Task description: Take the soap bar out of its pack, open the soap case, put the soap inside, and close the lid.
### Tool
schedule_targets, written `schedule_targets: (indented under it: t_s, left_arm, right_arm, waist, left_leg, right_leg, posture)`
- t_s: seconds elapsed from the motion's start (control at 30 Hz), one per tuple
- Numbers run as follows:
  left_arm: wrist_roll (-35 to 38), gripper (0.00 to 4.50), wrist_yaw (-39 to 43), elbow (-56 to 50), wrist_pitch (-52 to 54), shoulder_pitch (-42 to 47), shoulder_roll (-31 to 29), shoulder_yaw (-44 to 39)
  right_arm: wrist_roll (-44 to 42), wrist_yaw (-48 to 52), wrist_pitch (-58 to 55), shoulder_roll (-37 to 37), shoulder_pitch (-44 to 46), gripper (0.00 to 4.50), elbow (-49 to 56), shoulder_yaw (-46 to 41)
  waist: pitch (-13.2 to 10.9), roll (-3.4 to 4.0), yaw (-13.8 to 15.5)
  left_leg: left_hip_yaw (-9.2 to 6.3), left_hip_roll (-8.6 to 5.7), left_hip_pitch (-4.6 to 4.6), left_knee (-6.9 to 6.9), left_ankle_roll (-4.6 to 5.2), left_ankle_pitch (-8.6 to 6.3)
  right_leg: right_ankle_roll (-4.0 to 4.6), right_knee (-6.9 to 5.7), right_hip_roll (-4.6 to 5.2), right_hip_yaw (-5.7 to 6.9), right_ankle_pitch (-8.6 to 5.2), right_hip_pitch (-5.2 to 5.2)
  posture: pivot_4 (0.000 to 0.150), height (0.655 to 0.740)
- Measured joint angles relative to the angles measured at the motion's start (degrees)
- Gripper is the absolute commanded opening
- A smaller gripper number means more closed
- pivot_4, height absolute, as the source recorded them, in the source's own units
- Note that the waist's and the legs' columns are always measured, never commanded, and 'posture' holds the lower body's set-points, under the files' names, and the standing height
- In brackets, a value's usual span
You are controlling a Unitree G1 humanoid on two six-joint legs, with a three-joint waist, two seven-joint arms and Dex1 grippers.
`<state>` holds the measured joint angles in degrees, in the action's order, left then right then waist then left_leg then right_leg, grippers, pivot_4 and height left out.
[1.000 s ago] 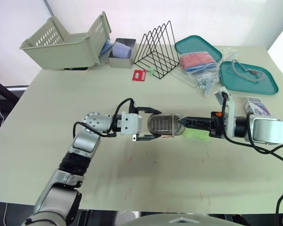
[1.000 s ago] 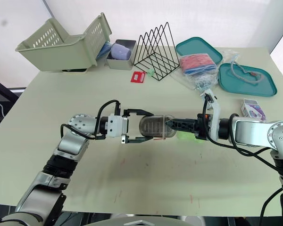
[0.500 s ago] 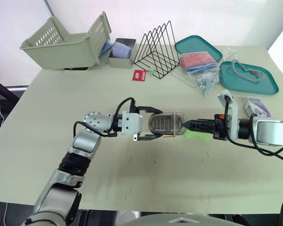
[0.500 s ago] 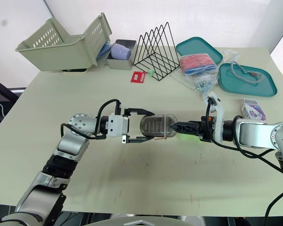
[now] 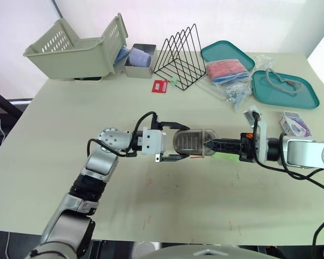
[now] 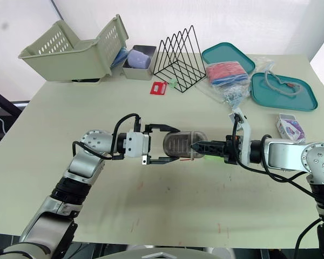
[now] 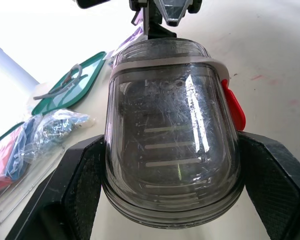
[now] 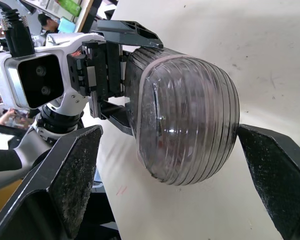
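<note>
1. Head views: the left gripper [image 5: 182,142] pinches the soap case [image 5: 193,143] by its sides between its fingers. The right gripper [image 5: 209,144] reaches the case's free end. Just beneath the right fingers the soap [image 5: 225,156] — a green bar, I think — lies on the desk [image 5: 205,205].
2. Left wrist view: the closed case [image 7: 172,140] sits clamped between both fingers [image 7: 75,190].
3. Right wrist view: the fingers [image 8: 72,175] stand spread wide — the case's rounded end [image 8: 190,130] lies between them.

The left gripper [image 6: 171,144] is clasping the clear soap case [image 6: 182,145] by its sides. The right gripper [image 6: 196,146] is pointing at the case's rounded end, just above the green soap bar [image 6: 213,158].
</note>
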<state>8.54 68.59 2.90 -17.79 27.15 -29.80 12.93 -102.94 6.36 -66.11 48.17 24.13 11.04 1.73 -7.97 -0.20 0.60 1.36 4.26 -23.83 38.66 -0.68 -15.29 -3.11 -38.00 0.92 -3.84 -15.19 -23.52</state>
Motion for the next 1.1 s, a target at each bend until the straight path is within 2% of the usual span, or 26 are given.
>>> schedule_targets:
  t_s: [0.03,0.17,0.23,0.27,0.73,1.1]
  left_arm:
    - [0.00,3.50,-0.05,0.00,0.03,0.00,-0.01,0.00]
    - [0.02,3.50,-0.11,0.00,0.05,0.00,-0.04,0.01]
    - [-0.23,3.50,-0.28,0.01,0.23,-0.08,-0.27,-0.03]
    - [-0.40,3.50,-0.65,0.14,0.39,-0.29,-0.78,-0.09]
    - [-0.52,3.50,-1.51,0.13,-0.19,-0.27,-0.67,0.10]
    - [-0.41,3.50,-1.23,0.70,-1.24,-0.38,-1.05,0.71]
  right_arm:
    - [0.28,0.08,-0.01,-0.27,0.02,4.50,-0.31,0.00]
    - [0.99,0.34,-0.03,-0.84,0.06,3.48,-0.66,-0.01]
    - [1.38,0.80,-0.12,-1.03,0.05,2.24,-1.02,-0.25]
    - [1.07,1.17,-0.17,-1.14,0.10,1.92,-0.75,-0.50]
    - [2.06,3.34,-0.28,-1.26,-0.21,1.88,-0.85,-1.24]
    - [2.21,10.01,-1.14,-1.24,-1.45,1.88,0.29,-4.23]
  waist:
    - [0.00,0.00,0.00]
    - [0.00,0.00,0.00]
    - [0.00,0.00,0.00]
    - [0.00,0.00,0.00]
    - [0.00,-0.02,0.02]
    - [0.00,-0.02,0.02]
  left_leg:
    - [0.00,0.00,0.00,0.00,0.00,0.00]
    - [0.00,0.00,0.00,0.00,0.00,0.00]
    - [0.00,0.00,0.00,0.00,0.00,0.00]
    - [0.00,0.00,0.00,-0.01,0.00,0.00]
    - [0.00,0.00,0.00,-0.01,0.00,0.00]
    - [-0.01,0.00,0.00,-0.01,0.00,0.00]
  right_leg:
    - [0.00,0.00,0.00,0.00,0.00,0.00]
    - [0.00,0.00,0.00,0.00,0.00,0.00]
    - [0.00,0.00,0.00,0.00,0.00,0.00]
    - [0.00,0.00,0.00,0.00,0.00,-0.01]
    - [0.00,0.01,0.00,0.00,0.00,-0.01]
    - [0.00,0.01,0.00,0.00,0.00,-0.01]
  posture:
    - [0.150,0.7400]
    - [0.150,0.7400]
    - [0.150,0.7400]
    - [0.150,0.7400]
    - [0.150,0.7400]
    - [0.150,0.7400]
